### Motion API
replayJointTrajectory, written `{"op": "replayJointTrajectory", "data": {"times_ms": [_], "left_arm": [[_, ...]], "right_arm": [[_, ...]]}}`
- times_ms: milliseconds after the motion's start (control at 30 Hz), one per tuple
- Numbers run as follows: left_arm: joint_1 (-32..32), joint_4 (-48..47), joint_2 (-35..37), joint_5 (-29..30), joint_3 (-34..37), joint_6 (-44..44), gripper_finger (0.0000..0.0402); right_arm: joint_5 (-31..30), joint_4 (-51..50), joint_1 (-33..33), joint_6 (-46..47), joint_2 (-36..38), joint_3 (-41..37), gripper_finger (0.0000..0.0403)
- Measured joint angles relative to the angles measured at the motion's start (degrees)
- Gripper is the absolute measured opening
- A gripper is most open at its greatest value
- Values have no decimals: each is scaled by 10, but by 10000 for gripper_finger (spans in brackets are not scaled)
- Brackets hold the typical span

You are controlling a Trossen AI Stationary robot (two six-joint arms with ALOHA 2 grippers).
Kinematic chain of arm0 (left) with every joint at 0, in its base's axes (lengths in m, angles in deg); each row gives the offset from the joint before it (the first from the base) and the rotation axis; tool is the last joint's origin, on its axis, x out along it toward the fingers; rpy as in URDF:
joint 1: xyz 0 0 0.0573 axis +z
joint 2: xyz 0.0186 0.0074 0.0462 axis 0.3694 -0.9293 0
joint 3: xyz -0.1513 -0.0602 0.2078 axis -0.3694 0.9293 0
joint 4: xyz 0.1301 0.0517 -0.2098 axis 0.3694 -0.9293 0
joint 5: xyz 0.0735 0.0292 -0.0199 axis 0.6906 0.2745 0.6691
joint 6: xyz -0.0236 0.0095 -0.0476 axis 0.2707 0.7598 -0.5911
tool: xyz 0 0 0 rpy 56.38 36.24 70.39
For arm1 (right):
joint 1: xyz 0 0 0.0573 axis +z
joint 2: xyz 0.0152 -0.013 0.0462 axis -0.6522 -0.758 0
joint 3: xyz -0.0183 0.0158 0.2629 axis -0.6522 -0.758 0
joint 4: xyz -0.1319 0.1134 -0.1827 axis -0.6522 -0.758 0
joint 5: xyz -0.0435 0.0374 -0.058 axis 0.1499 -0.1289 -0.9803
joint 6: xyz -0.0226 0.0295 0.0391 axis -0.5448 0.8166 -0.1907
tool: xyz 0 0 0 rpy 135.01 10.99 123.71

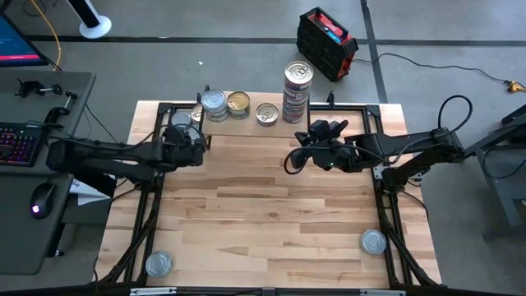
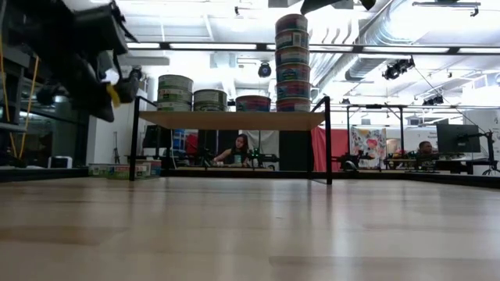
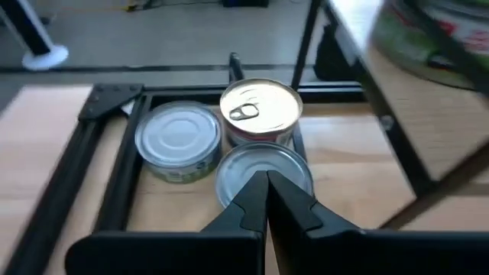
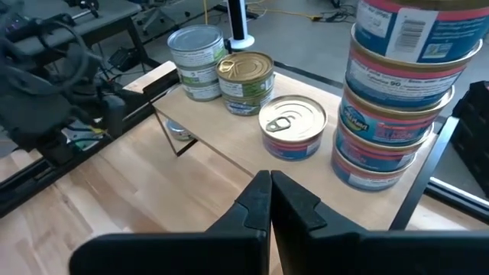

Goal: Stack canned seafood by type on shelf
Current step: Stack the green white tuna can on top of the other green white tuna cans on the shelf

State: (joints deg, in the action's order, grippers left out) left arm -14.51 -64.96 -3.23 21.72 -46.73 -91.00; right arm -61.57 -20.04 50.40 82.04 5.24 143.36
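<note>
canned seafood point(image 1: 297, 90) | stacked on shelf point(image 4: 229, 156), far of right pincer point(image 4: 270, 200), pressed together | left pincer point(image 3: 267, 200) pressed together over three tins point(image 3: 177, 139) under shelf's left end

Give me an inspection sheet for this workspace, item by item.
Surface: wooden table, bare in the middle.
Job's things: shelf holds a tall tin stack and three shorter groups; three tins sit beneath its left end; loose tins at the left and right near corners.
Clutter: nothing seen on the table.
Grippers: left gripper shut, empty, over the tins under the shelf; right gripper shut, empty, facing the shelf.
Cables: cables along the right arm.
Surroundings: keyboard, mouse, black crate, seated person.
</note>
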Motion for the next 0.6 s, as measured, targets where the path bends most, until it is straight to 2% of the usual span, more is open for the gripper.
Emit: {"op": "replayJointTrajectory", "data": {"times_ms": [233,400,600], "left_arm": [[1,49,-51,28,42,-119,0],[1,146,-67,-5,77,-43,0],[32,267,-88,20,111,28,0]], "right_arm": [[11,1,0,4,0,0,0],[11,1,0,4,0,0,0],[11,6,0,4,0,0,0]]}}
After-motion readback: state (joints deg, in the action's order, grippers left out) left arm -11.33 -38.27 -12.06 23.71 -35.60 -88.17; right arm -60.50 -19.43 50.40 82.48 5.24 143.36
